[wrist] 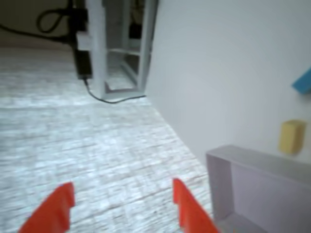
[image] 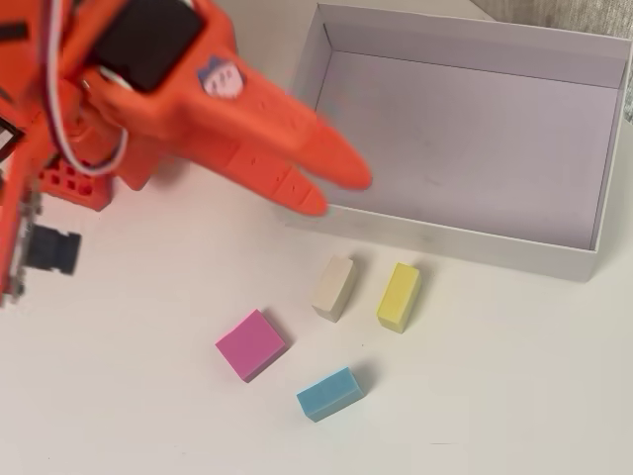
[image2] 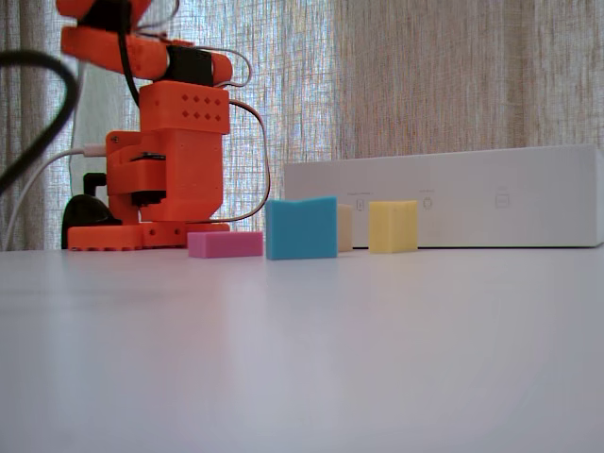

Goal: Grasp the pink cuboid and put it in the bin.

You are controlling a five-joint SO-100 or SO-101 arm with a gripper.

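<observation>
In the overhead view the orange gripper (image: 341, 193) hung with its fingers parted, gripping nothing, up near the bin (image: 445, 242). Below it lay the pink cuboid (image: 250, 344), then a blue block (image: 329, 393), a beige block (image: 333, 287) and a yellow block (image: 399, 296), all unobstructed.

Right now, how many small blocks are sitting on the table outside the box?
4, none visibly hidden: the pink cuboid at left, a blue block nearest the bottom edge, a beige block and a yellow block side by side near the bin.
</observation>
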